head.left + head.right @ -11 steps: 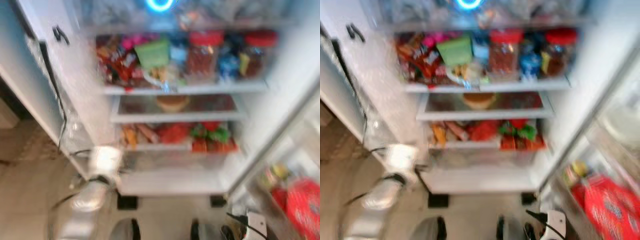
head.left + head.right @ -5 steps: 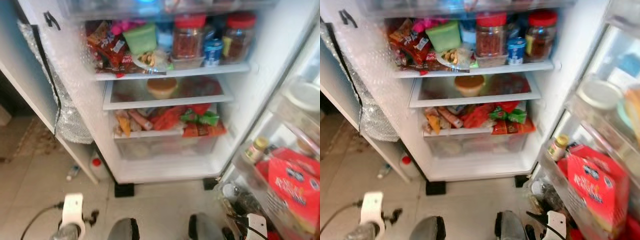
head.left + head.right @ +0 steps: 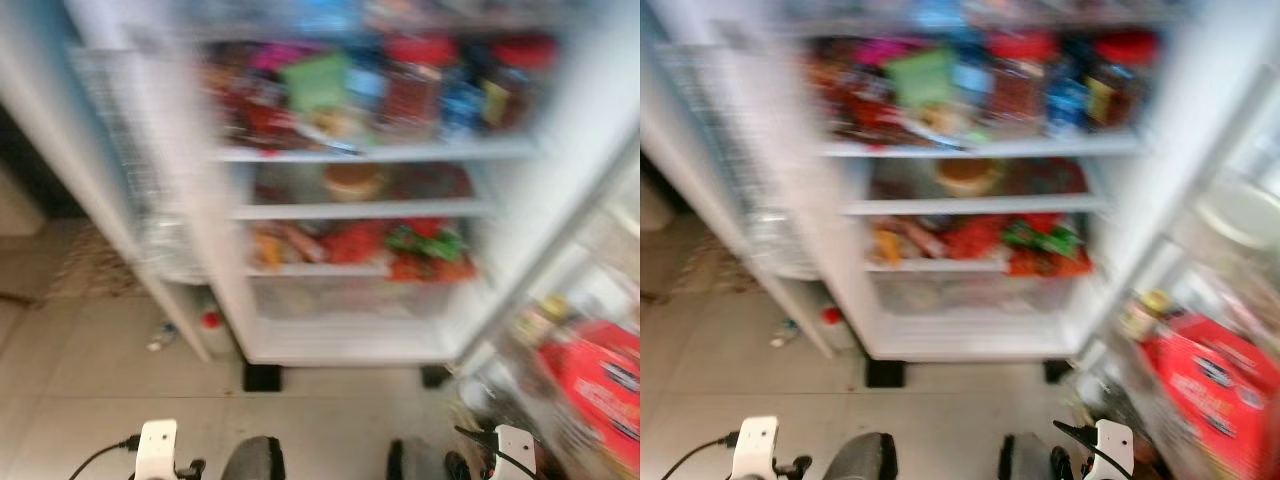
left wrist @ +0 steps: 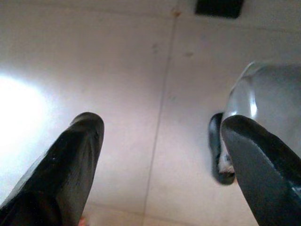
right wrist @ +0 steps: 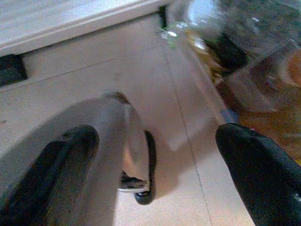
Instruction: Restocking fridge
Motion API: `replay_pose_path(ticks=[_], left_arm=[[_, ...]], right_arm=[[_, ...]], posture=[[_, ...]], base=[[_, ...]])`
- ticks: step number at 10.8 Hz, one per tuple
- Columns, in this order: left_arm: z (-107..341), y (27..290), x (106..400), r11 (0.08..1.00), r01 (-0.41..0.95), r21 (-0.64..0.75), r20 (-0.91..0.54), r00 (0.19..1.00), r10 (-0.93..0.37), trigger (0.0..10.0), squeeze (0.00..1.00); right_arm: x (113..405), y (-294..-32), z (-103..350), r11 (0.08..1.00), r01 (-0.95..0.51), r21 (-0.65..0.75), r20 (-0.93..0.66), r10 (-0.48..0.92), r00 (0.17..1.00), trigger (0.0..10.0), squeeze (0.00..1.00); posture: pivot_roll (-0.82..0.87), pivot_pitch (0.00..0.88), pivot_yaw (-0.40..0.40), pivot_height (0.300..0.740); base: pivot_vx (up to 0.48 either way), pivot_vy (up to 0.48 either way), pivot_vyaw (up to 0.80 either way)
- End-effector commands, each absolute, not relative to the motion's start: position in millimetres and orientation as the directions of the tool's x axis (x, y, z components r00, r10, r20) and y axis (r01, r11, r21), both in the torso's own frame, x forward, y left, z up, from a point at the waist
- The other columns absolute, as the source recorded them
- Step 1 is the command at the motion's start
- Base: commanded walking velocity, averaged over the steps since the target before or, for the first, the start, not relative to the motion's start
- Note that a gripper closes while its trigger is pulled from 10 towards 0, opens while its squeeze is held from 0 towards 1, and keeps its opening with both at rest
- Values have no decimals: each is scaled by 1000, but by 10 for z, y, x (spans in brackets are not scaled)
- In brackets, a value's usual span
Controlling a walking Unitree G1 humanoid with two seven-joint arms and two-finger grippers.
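Both grippers hang low by the robot's legs, empty. Left gripper (image 4: 160,155) has its black fingers spread wide over bare floor tiles (image 4: 117,70); right gripper (image 5: 155,160) is likewise wide open, pointing at the floor beside the robot's foot (image 5: 136,160). Ahead, blurred by camera motion, stands the open fridge (image 3: 350,340), its shelves crowded with red-lidded jars (image 3: 415,85), packets and a green container (image 3: 315,80), its door (image 3: 1200,390) swung out on the right holding a red carton (image 3: 1210,395). Nothing is in hand to stock, so a good next step probably means settling the view first, then picking an item and a free shelf spot.
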State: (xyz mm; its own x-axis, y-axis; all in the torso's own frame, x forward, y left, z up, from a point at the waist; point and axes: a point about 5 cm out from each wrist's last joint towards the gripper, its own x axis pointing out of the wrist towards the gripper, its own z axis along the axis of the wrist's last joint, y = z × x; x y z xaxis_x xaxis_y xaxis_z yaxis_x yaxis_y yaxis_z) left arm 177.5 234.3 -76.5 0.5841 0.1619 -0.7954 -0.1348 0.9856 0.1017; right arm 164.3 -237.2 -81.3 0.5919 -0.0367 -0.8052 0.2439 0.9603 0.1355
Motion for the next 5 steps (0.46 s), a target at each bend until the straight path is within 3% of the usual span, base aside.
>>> replay_pose_path(ticks=[1,5], left_arm=[[-800,2389,1681,984,-130,120,-810,560,173,10000,0],[-817,2411,1642,983,-130,125,-820,544,177,10000,0]], right_arm=[[1567,-2331,-856,954,257,154,-817,-23,576,10000,0],[1548,-2332,-864,954,261,151,-819,-27,572,10000,0]], posture=[[17,122,52,636],[6,116,58,636]], base=[[0,379,0],[0,375,0]])
